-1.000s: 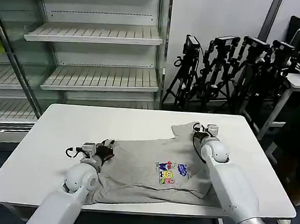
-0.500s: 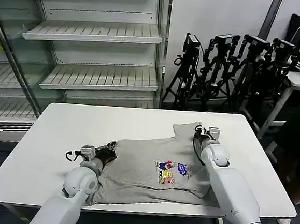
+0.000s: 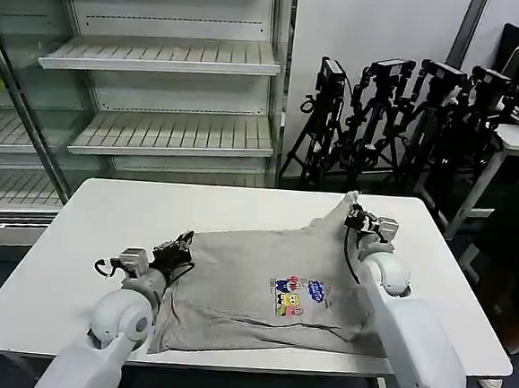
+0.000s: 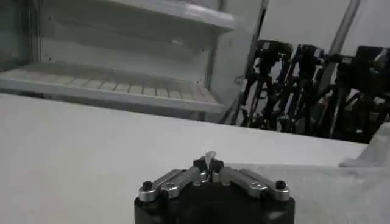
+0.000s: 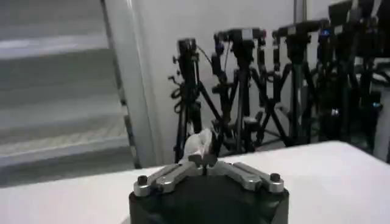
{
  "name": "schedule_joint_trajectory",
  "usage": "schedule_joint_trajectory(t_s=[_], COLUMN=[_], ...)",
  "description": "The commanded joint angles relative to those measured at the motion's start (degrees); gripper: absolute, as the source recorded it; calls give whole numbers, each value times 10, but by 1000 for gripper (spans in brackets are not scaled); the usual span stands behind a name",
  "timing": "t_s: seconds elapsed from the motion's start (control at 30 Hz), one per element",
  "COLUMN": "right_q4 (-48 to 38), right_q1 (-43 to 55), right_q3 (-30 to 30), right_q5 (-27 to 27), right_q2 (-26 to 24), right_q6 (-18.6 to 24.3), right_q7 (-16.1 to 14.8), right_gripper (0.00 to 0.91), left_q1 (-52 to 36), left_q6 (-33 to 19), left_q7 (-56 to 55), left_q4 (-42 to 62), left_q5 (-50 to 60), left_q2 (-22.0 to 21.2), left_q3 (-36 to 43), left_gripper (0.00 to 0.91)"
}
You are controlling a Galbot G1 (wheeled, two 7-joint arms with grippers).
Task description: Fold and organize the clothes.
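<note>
Smooth white table carries my soft, wrinkled grey T-shirt at centre. My left gripper pinches its nine-o'clock edge; my right gripper clenches a peaked fold at two o'clock.

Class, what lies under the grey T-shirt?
The white table carries the T-shirt. The left gripper and right gripper each pinch an edge. Anything beneath the cloth is hidden.
</note>
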Motion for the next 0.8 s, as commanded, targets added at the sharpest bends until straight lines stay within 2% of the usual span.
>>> schedule_joint_trajectory(t_s=[0.03, 0.27, 0.43, 0.6, 0.8], right_q4=[184, 249, 281, 270, 248], right_q1=[-136, -244, -311, -351, -364], right_q3=[40, 85, 140, 175, 179], right_q5=[-16, -24, -25, -31, -41], right_q2=[-51, -83, -106, -110, -95], right_q6=[11, 3, -8, -21, -53], right_q7=[-3, -11, -20, -24, -18], right_gripper=[0, 0, 0, 0, 0], left_q1=[72, 146, 189, 224, 230], left_q6=[-1, 8, 8, 6, 2], left_q7=[9, 25, 30, 40, 46], left_q4=[-88, -150, -172, -189, -167], left_q5=[7, 53, 72, 108, 147], left_q2=[28, 56, 65, 67, 54], left_q3=[-17, -36, -47, -42, -21], left_gripper=[10, 10, 10, 10, 10])
